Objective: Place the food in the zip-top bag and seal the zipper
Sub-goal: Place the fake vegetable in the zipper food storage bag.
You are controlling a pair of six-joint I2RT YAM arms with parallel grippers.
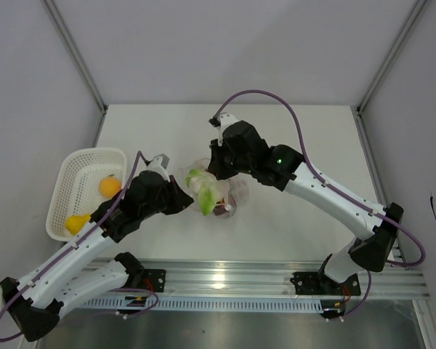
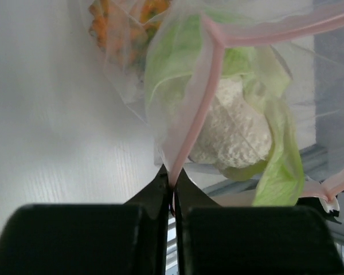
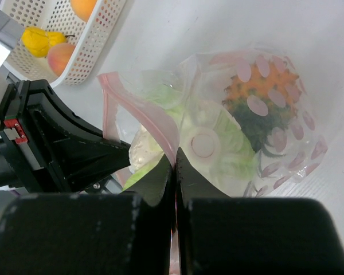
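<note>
The clear zip-top bag [image 1: 219, 190] is held up over the table's middle between both grippers, with its mouth standing open. Inside it are a pale green-white leafy piece [image 2: 235, 129], an orange piece [image 3: 258, 94] and a dark red apple [image 1: 221, 209]. My left gripper [image 2: 172, 182] is shut on the pinkish-red zipper [image 2: 198, 114] at one side of the mouth. My right gripper [image 3: 175, 163] is shut on the zipper [image 3: 155, 123] at the other side. More food sits in the basket: an orange piece [image 1: 110, 187] and a yellow piece [image 1: 76, 223].
The white lattice basket [image 1: 62, 182] stands at the left of the table, beside my left arm; the right wrist view shows a peach-coloured piece [image 3: 60, 57] in it too. The metal rail [image 1: 276, 276] runs along the near edge.
</note>
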